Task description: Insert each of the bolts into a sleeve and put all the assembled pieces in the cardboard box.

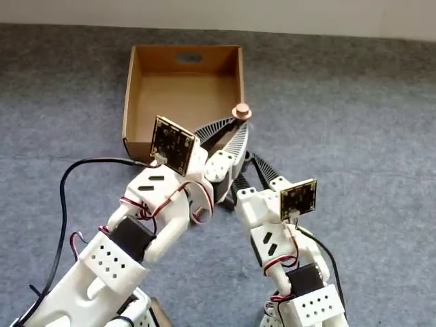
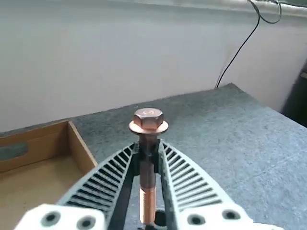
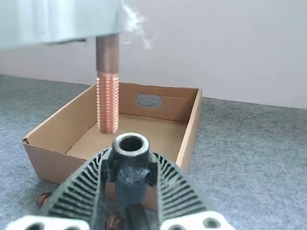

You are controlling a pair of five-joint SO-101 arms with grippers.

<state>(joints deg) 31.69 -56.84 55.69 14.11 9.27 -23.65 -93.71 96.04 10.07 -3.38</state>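
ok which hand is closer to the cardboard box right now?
Left. The left hand, shut on the bolt, is beside the cardboard box's side wall, near its front corner. The right hand, holding the sleeve, sits farther back, below the bolt.

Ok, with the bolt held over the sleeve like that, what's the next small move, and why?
Probably shift the bolt sideways to centre its threaded tip over the sleeve before lowering. In the right wrist view the tip hangs just above the upright sleeve's open bore but looks off to one side.
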